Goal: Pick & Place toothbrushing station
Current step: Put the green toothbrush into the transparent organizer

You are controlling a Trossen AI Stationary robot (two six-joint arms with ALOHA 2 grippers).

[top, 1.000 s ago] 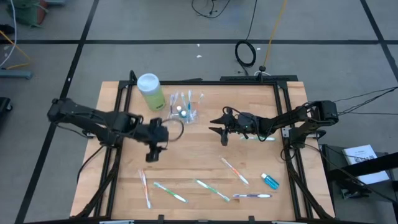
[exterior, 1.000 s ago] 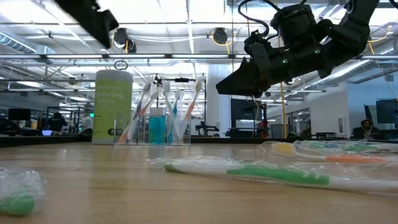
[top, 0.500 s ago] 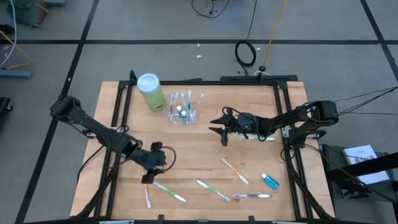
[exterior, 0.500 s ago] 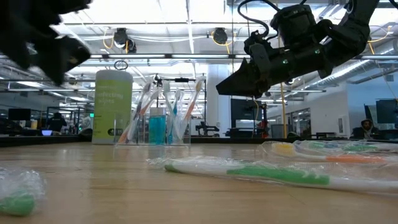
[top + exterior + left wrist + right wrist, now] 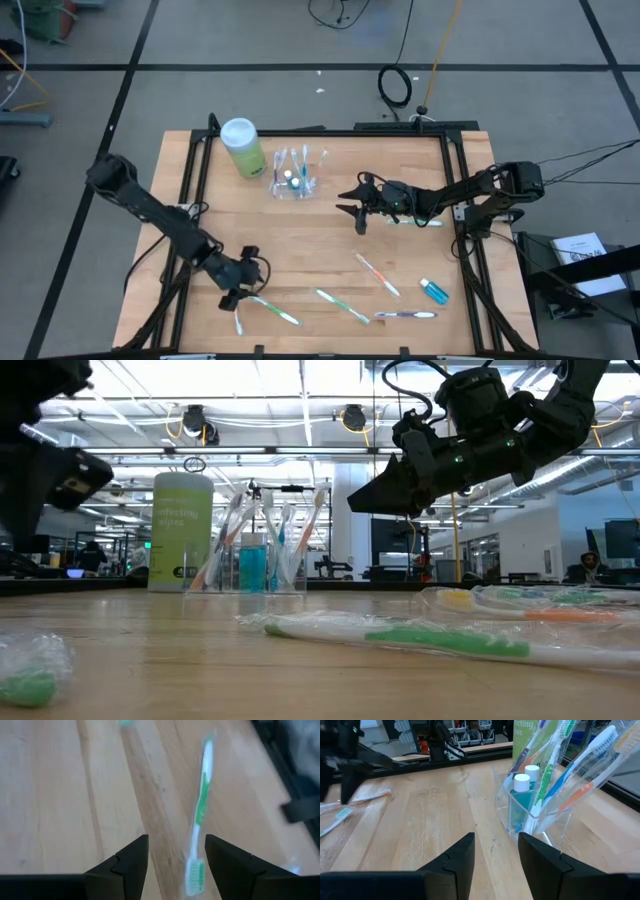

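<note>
Green bottle (image 5: 241, 146) just beside clear cup (image 5: 294, 180)

Bare worktop (image 5: 300, 235) lies open mid-table. The clear cup (image 5: 296, 185) and green bottle (image 5: 242, 147) block the far edge; wrapped toothbrushes (image 5: 342, 305) litter the near strip, seemingly leaving narrow gaps.

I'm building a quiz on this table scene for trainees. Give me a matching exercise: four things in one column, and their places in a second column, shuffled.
Things:
1. light-green bottle
2. clear cup
3. small blue bottle
4. left hand

Places:
A. near edge of the table, left side, over a toothbrush
B. far left part of the table
C. lying flat near the right edge
D. just right of the bottle, holding toothbrushes

Pairs: 1-B, 2-D, 3-C, 4-A
</note>
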